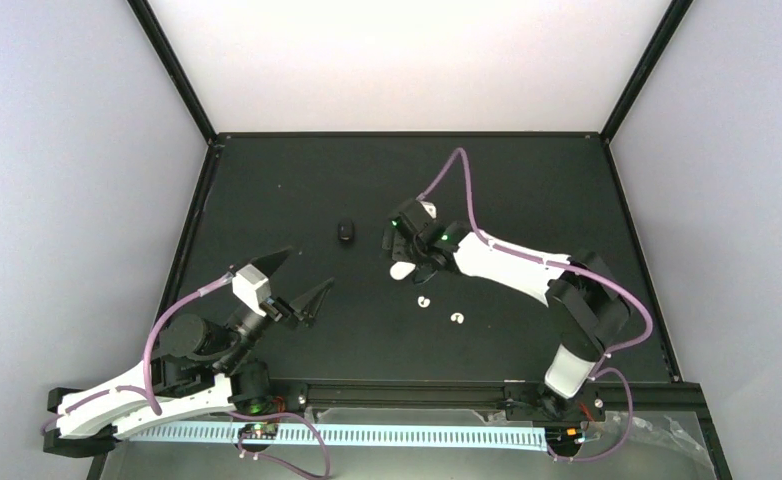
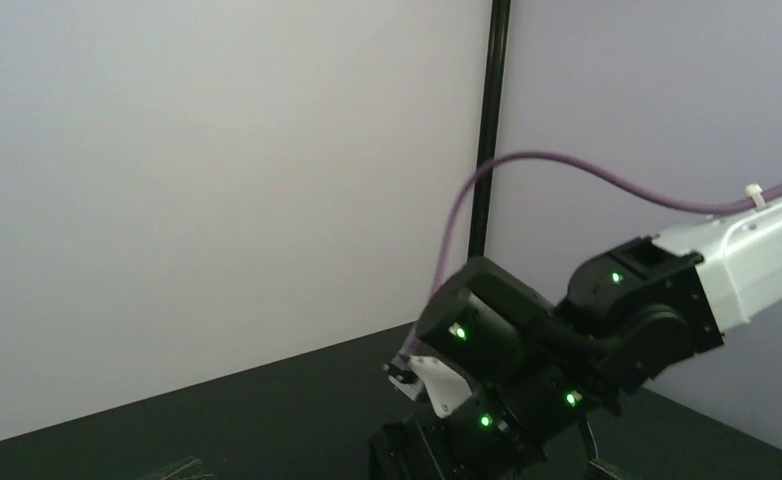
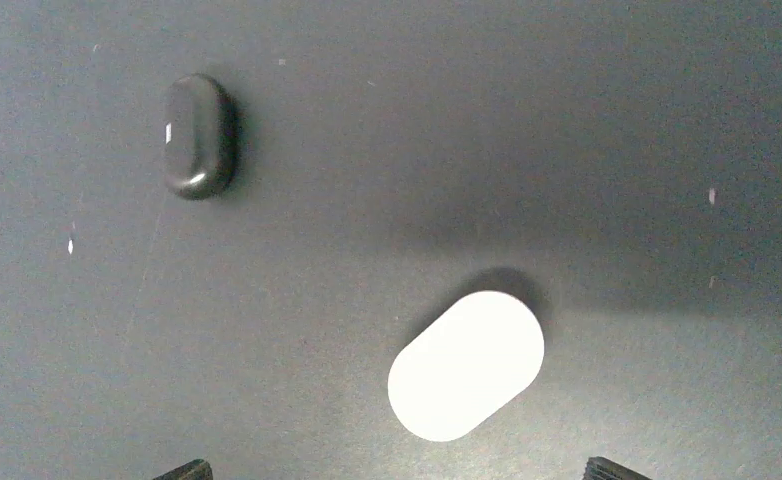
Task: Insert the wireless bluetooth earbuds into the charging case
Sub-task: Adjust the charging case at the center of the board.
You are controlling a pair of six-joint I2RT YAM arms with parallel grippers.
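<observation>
White charging case [image 3: 465,365]: long axis diagonal, right-wrist view.

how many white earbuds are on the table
2. One white earbud lies just robot-side of the white case; the second white earbud lies to its right, slightly nearer the robot. Others may hide under the right arm.

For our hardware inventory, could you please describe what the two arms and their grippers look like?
Both the left arm and right arm have white shells between black joints, each carrying a purple cable. Small green lights glow on the right arm's joints. The left gripper and right gripper have slim black fingers.
</observation>
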